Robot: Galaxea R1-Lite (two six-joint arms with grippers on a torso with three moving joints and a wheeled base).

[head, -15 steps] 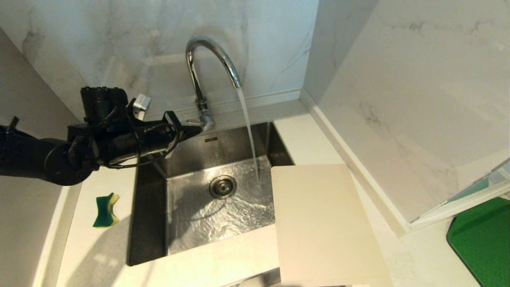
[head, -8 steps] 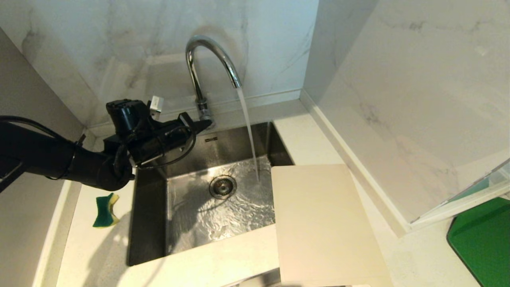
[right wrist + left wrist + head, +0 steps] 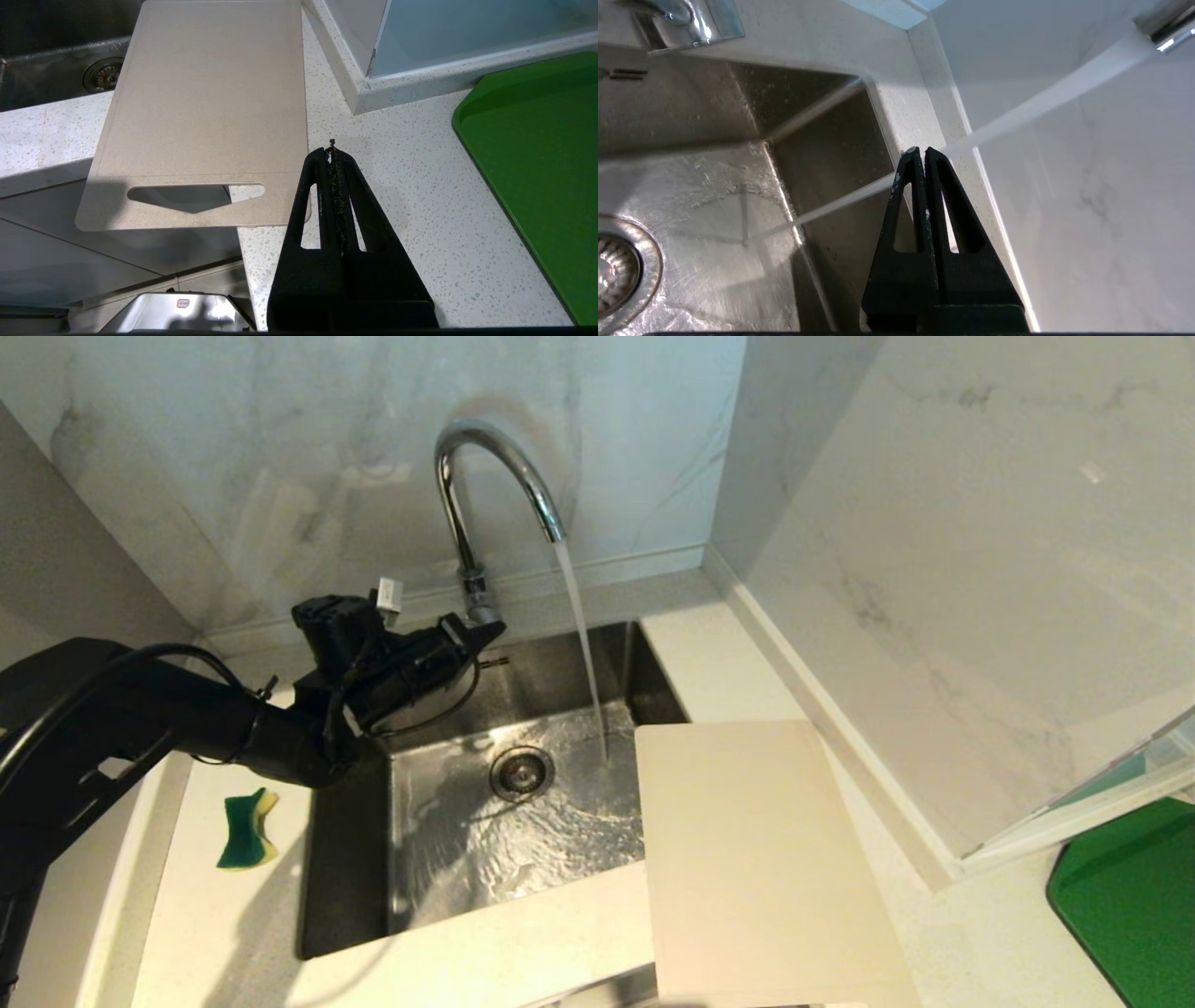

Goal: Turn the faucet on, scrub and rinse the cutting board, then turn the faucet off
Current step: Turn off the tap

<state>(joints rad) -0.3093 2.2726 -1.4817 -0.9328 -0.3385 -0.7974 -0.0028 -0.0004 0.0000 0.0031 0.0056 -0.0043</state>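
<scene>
I see the thin cream-white plastic cutting board [image 3: 761,859] lying flat on the pale speckled stone desk [image 3: 224,924], right of the basin, its left edge jutting over the steel; the right wrist view shows its slotted near end [image 3: 196,196] overhanging the desk's front edge. Far behind the basin stands the tall chrome gooseneck faucet [image 3: 485,476], and a clear stream of water [image 3: 583,644] falls from its arched spout onto the far right of the basin floor. The square brushed-steel sink [image 3: 355,859] has a wet, rippling bottom and a round strainer drain [image 3: 522,772] in the middle.

My left pincer [image 3: 487,632] hangs over the sink's far left corner, its tip right beside the faucet's base; its black triangular fingers [image 3: 941,205] are pressed together with nothing between them. My right pincer [image 3: 331,156] hovers over the desk just beside the board's near right corner, fingers likewise closed and empty.

A green-and-yellow waisted sponge [image 3: 247,828] lies on the desk left of the sink. A dark green rounded mat [image 3: 1134,896] lies at the far right, past a white ledge. Grey-veined white marble walls [image 3: 280,448] close the corner behind and to the right.
</scene>
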